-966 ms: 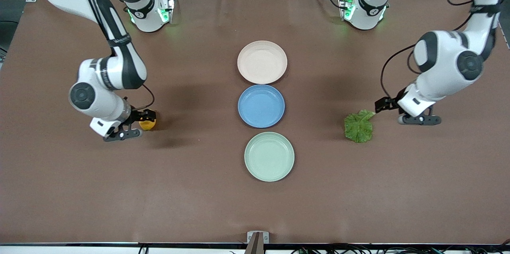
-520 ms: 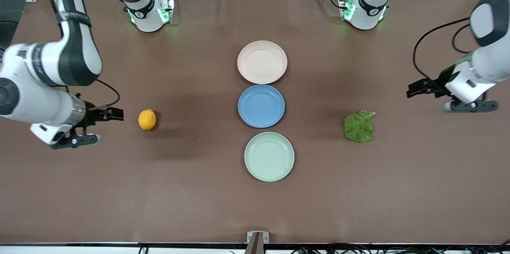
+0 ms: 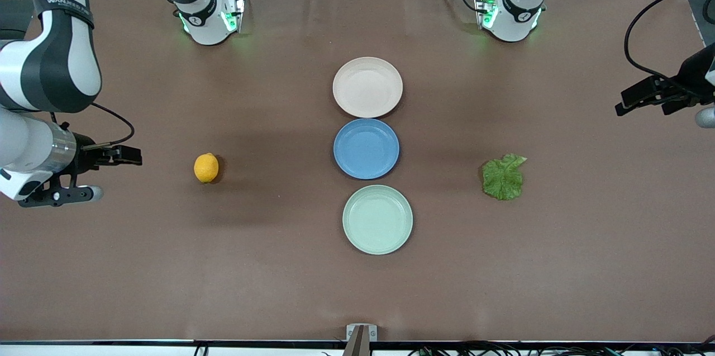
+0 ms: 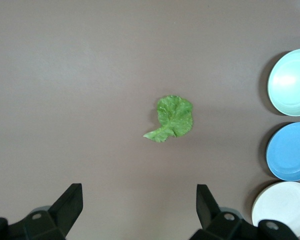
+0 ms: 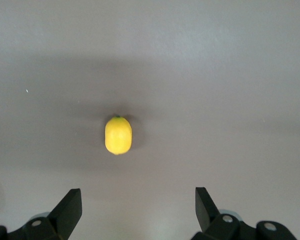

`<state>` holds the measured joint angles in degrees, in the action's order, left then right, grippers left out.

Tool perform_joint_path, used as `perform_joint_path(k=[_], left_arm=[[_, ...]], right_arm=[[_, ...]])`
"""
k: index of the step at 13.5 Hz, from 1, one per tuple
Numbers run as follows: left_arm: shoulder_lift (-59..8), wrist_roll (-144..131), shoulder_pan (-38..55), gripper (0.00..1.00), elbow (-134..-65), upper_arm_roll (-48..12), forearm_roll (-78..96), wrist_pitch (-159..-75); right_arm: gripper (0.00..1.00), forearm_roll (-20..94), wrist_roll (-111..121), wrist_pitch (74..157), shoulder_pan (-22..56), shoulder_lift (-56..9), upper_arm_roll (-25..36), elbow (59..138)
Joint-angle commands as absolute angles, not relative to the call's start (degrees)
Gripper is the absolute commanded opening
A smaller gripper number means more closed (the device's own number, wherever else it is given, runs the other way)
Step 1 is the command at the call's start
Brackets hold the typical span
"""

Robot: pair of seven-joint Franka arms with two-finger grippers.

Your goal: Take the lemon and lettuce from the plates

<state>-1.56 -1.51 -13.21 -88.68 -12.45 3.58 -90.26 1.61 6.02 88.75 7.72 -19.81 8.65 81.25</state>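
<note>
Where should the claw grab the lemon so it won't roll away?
Probably around its fat middle, coming straight down from above. The lemon lies alone on the table, small and oval, so pinching across the narrow width should hold it steadier than squeezing its ends.

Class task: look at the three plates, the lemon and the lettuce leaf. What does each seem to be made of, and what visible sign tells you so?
Beige-pink plate, blue plate, mint green plate: probably matte plastic, given their flat pastel colour and soft sheen.
Lemon: smooth, evenly yellow-orange skin; real or plastic cannot be told.
Lettuce: thin crinkled green leaf with veins; possibly artificial.
</note>
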Motion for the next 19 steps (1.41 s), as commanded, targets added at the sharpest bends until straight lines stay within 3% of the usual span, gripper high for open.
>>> perform_joint_path(k=[1, 7, 11, 14, 19], left_arm=[[-2.29, -2.46, -13.01, 1.00, -85.61, -13.18, 2.28, -88.07], [-2.81, -2.64, -13.71, 1.00, -85.69, -13.71, 1.76, -88.07], [-2.90, -2.64, -13.97, 1.00, -85.61, -13.62, 1.76, -88.15], [-3.25, -2.29, -13.54, 1.00, -85.61, -13.54, 1.93, -88.24], [-3.08, -1.94, -4.32, 1.00, -85.61, -3.97, 2.02, -88.15]], right_arm=[[1.00, 3.16, 7.03, 85.96, 5.27, -15.40, 7.82, 83.04], [1.00, -0.69, 7.12, 87.27, 5.36, -4.94, 5.64, 91.22], [1.00, -0.79, 7.12, 93.85, 2.65, 3.15, 3.09, 101.75], [1.00, -0.79, 7.12, 93.61, -0.17, 5.09, 0.44, 103.10], [1.00, -0.70, 7.03, 92.90, 0.00, 6.50, 0.44, 103.27]])
